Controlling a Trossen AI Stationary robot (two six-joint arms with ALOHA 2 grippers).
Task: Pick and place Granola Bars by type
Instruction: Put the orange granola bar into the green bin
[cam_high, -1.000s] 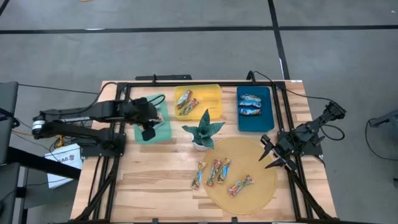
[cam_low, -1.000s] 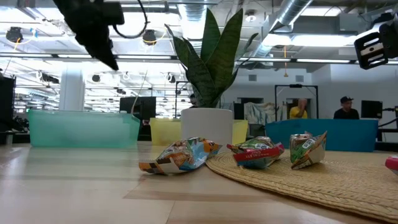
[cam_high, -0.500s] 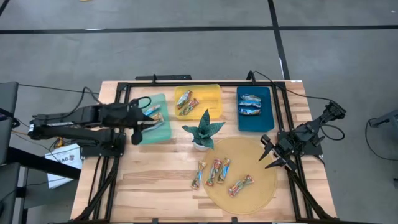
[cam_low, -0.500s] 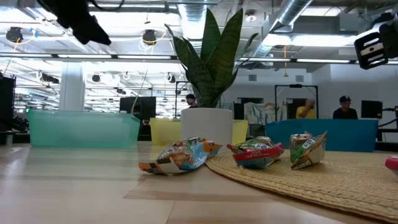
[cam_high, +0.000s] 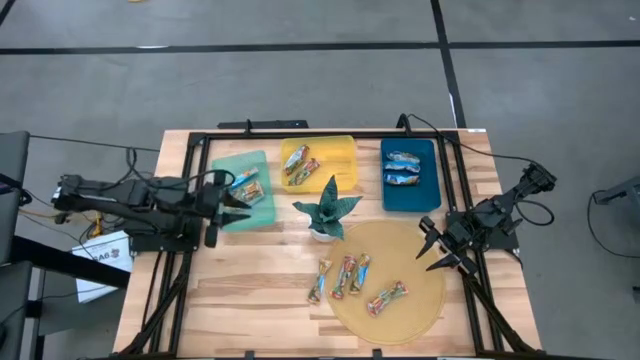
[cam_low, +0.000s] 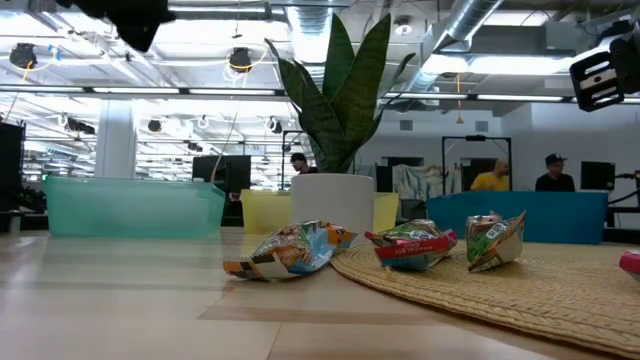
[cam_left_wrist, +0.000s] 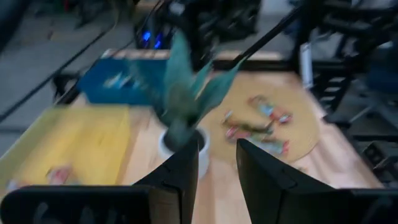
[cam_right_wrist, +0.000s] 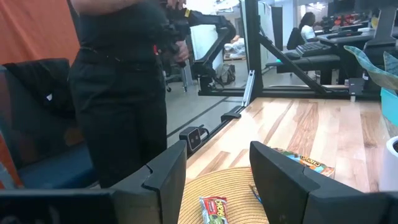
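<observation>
My left claw (cam_high: 232, 196) hangs narrow and empty at the counter's left edge; grabbing the wrong shiny-wrapped granola bars (cam_high: 345, 277) would mix types.

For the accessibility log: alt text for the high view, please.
Three bins, green, yellow and blue, each hold granola bars; four more bars lie on or beside a round woven mat near a potted plant. The left gripper sits at the green bin, the right gripper by the mat.
</observation>
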